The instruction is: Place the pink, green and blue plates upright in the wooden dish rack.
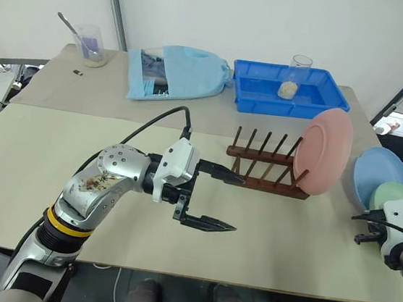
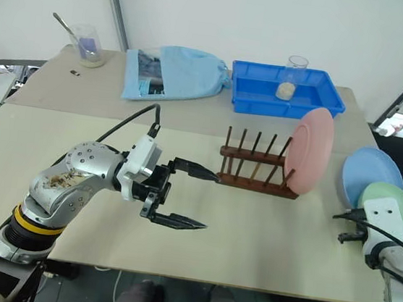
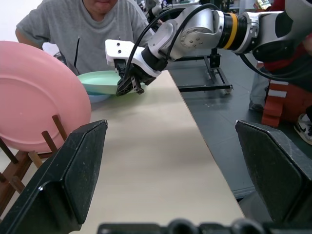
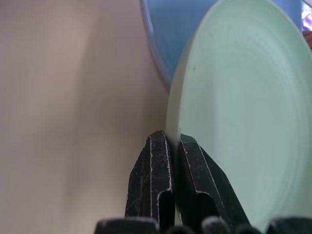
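Note:
The pink plate (image 1: 323,150) stands upright at the right end of the wooden dish rack (image 1: 258,166) on the beige table. To its right, at the table's right edge, the green plate (image 1: 395,193) overlaps the blue plate (image 1: 377,173). My right gripper (image 4: 173,146) is shut on the near rim of the green plate (image 4: 243,112), with the blue plate (image 4: 165,34) behind it. The left gripper (image 1: 238,204) hangs open and empty over the table just in front of the rack's left end, pointing right.
At the back stand a bright blue tray (image 1: 287,105) holding a glass jar (image 1: 296,74), a light blue bag (image 1: 174,71) and a beaker with a spoon (image 1: 91,45). A person (image 3: 87,29) sits beyond the table's right end.

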Motion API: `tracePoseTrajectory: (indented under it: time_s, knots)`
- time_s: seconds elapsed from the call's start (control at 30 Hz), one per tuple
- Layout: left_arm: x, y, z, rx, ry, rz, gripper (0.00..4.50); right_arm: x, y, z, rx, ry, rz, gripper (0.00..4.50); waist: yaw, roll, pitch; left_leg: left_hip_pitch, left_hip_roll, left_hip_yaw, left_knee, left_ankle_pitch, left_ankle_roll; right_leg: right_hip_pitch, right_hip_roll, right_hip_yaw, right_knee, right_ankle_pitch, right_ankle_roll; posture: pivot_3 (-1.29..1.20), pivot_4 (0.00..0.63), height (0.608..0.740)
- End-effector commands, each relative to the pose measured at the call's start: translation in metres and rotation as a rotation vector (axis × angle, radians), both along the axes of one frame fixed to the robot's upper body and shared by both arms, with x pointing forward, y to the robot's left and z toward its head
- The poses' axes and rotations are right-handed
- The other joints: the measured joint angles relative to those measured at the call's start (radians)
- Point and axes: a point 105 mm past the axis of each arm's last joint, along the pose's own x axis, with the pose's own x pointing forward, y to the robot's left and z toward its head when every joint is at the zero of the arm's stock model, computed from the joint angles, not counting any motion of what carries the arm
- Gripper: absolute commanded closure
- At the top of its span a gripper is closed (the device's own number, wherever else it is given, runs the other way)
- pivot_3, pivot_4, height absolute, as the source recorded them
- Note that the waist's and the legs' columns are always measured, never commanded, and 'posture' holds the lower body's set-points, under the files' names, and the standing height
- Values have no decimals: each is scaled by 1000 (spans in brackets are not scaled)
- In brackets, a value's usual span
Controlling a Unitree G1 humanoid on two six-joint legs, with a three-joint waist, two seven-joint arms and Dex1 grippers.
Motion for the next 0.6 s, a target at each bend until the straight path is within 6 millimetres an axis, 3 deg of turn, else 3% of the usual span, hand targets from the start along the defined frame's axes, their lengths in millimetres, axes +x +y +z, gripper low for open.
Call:
tracePoseTrajectory:
  time_s: [0.03,0.13,0.23,0.3,0.43,0.5,0.6]
  knots:
    - [4,5,11,-25,-56,32,0,3,6,62,-140,-187,13,4471,-1,0,0,0,0,0,0,0,0,0,0,0,0,0,0,0,150,740]
    - [9,12,12,-28,-56,73,0,15,29,121,-287,-359,124,4471,-9,3,0,0,0,1,0,0,0,-1,0,1,0,0,0,0,150,740]
    - [12,20,14,-40,-38,127,0,37,78,194,-298,-642,365,4471,-27,6,1,1,0,2,1,0,0,-1,0,1,1,1,0,0,150,740]
    - [14,24,13,-38,-35,161,0,42,106,218,-251,-750,497,4471,-27,5,2,1,1,1,1,0,0,-1,1,1,1,1,0,0,150,740]
    - [22,35,12,-36,-35,250,0,47,147,239,-58,-869,715,4471,-21,2,2,1,5,-7,-2,0,0,1,8,-1,0,1,0,0,150,740]
    - [24,47,10,-19,-39,308,0,46,172,241,175,-876,852,4471,-19,2,2,-2,5,-7,-3,0,0,-1,8,0,0,3,-2,0,150,740]
    - [25,58,6,8,-47,353,0,42,192,235,438,-816,960,4471,-16,3,2,-5,5,-9,-4,-1,1,-4,9,0,1,5,-7,0,150,740]
